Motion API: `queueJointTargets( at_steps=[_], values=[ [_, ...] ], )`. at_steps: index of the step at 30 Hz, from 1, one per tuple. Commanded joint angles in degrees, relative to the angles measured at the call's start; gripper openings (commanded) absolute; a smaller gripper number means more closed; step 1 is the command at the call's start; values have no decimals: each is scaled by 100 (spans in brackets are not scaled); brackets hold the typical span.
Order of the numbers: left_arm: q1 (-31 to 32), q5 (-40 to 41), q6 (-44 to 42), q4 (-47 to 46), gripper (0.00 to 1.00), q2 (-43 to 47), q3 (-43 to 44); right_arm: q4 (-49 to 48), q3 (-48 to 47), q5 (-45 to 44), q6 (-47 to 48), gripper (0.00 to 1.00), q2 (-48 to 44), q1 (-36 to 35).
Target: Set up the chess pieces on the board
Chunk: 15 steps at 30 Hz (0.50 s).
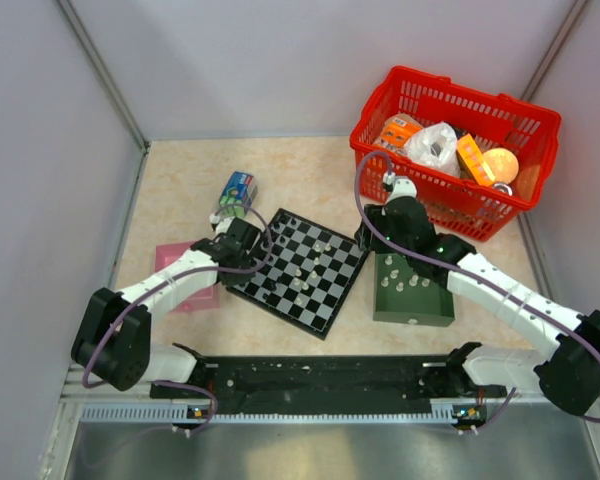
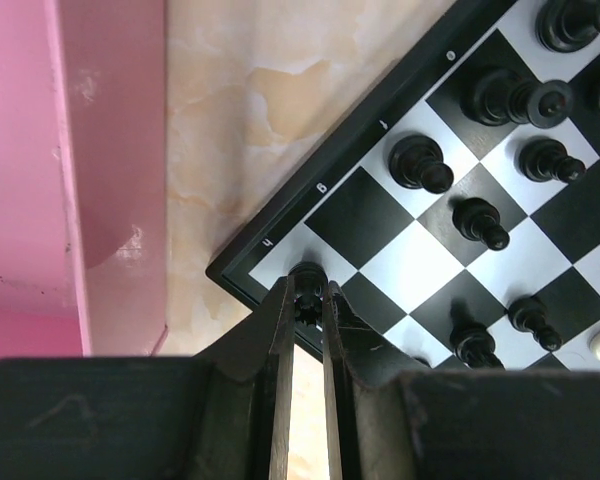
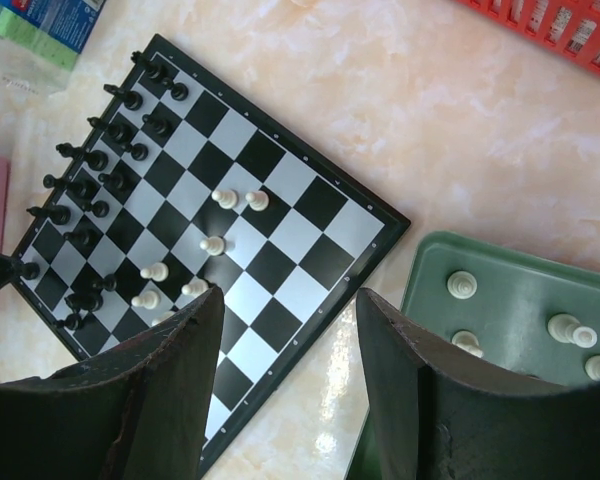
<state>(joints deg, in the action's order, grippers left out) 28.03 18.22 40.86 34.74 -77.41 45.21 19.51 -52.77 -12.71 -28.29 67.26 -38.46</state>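
While seating a dark piece (image 2: pixel 306 272) at the board (image 2: pixel 365 212) corner, my left pincer (image 2: pixel 307 300) clamps it; right pincer (image 3: pixel 290 295) apart, empty.

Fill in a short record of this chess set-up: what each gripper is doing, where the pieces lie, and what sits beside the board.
left gripper: shut on a dark piece at a corner square of the board
right gripper: open, empty, above the board's edge next to the green tray
dark pieces: lined up along one side of the board
pale pieces: at least six mid-board, several more in the green tray
beside the board: pink tray on the left gripper's side
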Motion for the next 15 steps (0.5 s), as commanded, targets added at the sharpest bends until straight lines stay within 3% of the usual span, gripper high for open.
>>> queueJointTargets(
  at_steps=[1, 7, 11, 13, 15],
  values=[
    [-175, 69, -201, -108, 11, 111, 49, -140, 30, 14, -18, 56, 32, 14],
    [-219, -143, -245, -178, 13, 77, -21, -149, 22, 23, -27, 56, 41, 22],
    [-228, -231, -245, -161, 22, 94, 5, -149, -5, 41, -18, 56, 59, 22],
    [-228, -231, -254, -143, 31, 190, -4, -149, -14, 49, -18, 56, 59, 22],
    [-219, -170, -245, -91, 47, 296, -4, -149, -5, 58, -36, 56, 59, 22]
  ],
)
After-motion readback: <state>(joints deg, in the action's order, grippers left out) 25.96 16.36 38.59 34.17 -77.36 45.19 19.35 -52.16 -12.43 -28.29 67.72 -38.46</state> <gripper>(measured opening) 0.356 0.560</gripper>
